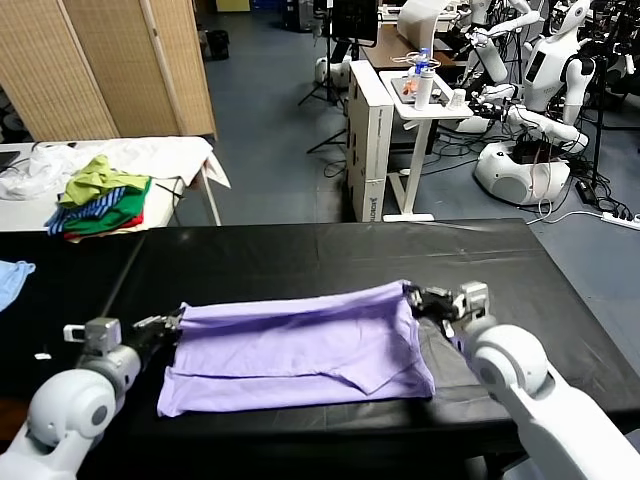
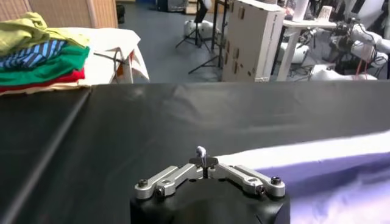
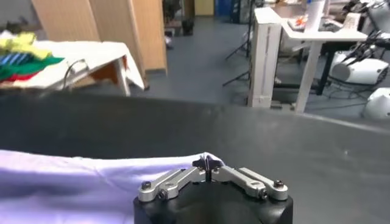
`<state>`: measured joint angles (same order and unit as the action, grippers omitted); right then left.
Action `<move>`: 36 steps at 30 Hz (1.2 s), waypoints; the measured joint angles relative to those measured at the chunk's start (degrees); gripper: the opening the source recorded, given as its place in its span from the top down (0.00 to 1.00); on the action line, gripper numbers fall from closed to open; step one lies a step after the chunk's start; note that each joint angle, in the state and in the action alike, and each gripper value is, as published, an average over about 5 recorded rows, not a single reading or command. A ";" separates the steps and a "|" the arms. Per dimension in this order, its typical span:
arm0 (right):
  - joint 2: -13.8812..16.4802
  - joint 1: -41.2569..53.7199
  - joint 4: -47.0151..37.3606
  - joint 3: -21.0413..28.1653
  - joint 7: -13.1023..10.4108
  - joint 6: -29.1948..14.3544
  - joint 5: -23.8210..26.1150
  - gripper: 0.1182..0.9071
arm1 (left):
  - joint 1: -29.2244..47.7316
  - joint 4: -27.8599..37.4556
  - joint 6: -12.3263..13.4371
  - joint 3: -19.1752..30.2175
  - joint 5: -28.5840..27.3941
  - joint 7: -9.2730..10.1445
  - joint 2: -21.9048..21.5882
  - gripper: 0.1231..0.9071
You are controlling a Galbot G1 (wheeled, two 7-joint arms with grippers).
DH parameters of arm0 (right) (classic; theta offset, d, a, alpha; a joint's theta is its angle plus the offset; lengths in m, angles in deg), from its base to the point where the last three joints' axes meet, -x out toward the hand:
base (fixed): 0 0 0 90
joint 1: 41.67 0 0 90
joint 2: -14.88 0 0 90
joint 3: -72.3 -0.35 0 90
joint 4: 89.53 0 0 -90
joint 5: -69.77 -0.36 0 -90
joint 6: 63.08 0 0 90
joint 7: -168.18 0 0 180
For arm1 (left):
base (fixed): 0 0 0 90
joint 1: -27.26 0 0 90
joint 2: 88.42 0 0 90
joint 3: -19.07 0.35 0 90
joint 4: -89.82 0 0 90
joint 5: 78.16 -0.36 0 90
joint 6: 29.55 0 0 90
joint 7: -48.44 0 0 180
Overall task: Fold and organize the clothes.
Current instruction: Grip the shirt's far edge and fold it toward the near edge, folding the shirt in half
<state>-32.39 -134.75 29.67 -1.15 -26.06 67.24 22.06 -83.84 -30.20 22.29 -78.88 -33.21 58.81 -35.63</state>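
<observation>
Lavender T-shirt [image 1: 300,350] lying partly folded on the near half of the black counter [image 1: 330,250]. Left hand [image 1: 172,323] clamped on the shirt's far left corner; right hand [image 1: 412,297] clamped on its far right corner. Beyond, heap of garments [image 1: 100,195] on a white table [image 1: 180,155].

The surface [image 1: 300,250] is viewed from above by the head camera; it is skimmed low toward its far edge by 2 wrist cameras, all 3 sharing it.
</observation>
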 joint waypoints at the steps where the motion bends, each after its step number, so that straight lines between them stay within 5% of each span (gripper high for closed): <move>1: 0.36 -0.58 0.46 -0.08 -0.02 0.24 0.00 0.96 | -0.67 -0.40 -0.06 -0.39 -0.18 -0.04 0.19 0.97; 36: 2.75 -6.41 1.93 0.31 0.58 1.81 0.55 0.96 | -17.06 -7.56 0.17 -5.48 -11.74 -0.99 6.78 0.97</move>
<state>-29.64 -141.16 31.60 -0.84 -25.47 69.05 22.61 -100.89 -37.76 22.46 -84.36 -44.95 57.82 -28.85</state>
